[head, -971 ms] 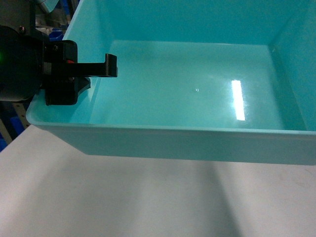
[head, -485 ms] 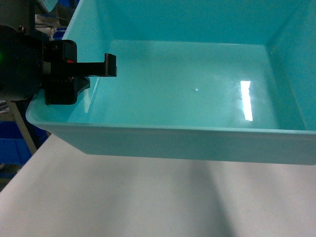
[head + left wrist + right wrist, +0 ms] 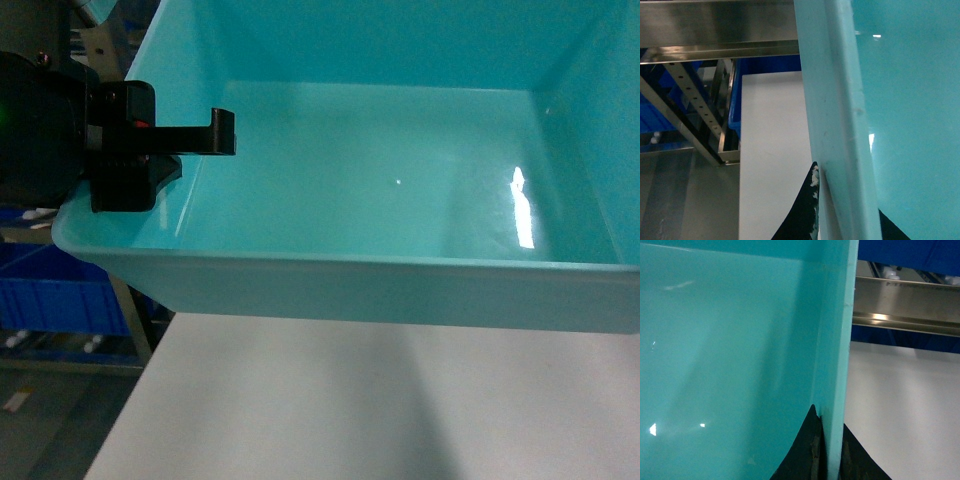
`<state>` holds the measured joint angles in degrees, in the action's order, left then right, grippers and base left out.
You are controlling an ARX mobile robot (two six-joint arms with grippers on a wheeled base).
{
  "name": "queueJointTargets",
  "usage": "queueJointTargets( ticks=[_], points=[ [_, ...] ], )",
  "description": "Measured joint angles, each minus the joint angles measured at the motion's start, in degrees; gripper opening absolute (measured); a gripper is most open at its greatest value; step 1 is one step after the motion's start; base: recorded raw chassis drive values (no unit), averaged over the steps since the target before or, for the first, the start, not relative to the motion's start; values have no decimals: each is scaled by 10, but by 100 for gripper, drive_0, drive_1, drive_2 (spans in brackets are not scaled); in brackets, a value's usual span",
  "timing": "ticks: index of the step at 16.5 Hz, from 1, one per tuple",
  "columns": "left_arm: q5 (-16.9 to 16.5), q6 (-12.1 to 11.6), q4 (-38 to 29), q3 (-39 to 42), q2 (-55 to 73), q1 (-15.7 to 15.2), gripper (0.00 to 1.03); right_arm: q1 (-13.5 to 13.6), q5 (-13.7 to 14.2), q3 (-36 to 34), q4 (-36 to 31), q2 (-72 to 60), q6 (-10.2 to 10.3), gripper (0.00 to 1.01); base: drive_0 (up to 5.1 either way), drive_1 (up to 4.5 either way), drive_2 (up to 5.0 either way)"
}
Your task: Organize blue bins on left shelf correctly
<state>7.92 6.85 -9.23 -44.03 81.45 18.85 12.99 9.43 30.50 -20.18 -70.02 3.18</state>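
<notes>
One light turquoise blue bin (image 3: 400,180) fills the head view, held up above the white tabletop (image 3: 400,410). My left gripper (image 3: 185,160) is shut on its left wall, one black finger inside and one outside. In the left wrist view the left gripper (image 3: 847,220) pinches that rim (image 3: 840,125). The right gripper (image 3: 832,452) is shut on the opposite wall of the bin (image 3: 835,340); it is out of the head view. Steel beams of the left shelf (image 3: 715,25) run across the top of the left wrist view, and another beam (image 3: 905,315) shows in the right wrist view.
A dark-blue ribbed crate (image 3: 60,300) sits low at the left, beyond the table's left edge. More dark-blue crates (image 3: 765,62) (image 3: 910,252) stand behind the steel beams. A perforated steel upright (image 3: 695,105) and grey floor (image 3: 685,200) lie left of the table.
The bin stays gripped in the same place in the head view. The table has slid rightward beneath it, uncovering its left edge, the floor and a dark-blue crate at lower left.
</notes>
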Motion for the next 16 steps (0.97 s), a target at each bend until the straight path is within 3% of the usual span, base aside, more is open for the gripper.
queueJointTargets(
  ticks=[16],
  points=[
    [0, 0, 0, 0, 0, 0, 6, 0, 0, 0, 0, 0, 0, 2, -500, 227, 238]
  ],
)
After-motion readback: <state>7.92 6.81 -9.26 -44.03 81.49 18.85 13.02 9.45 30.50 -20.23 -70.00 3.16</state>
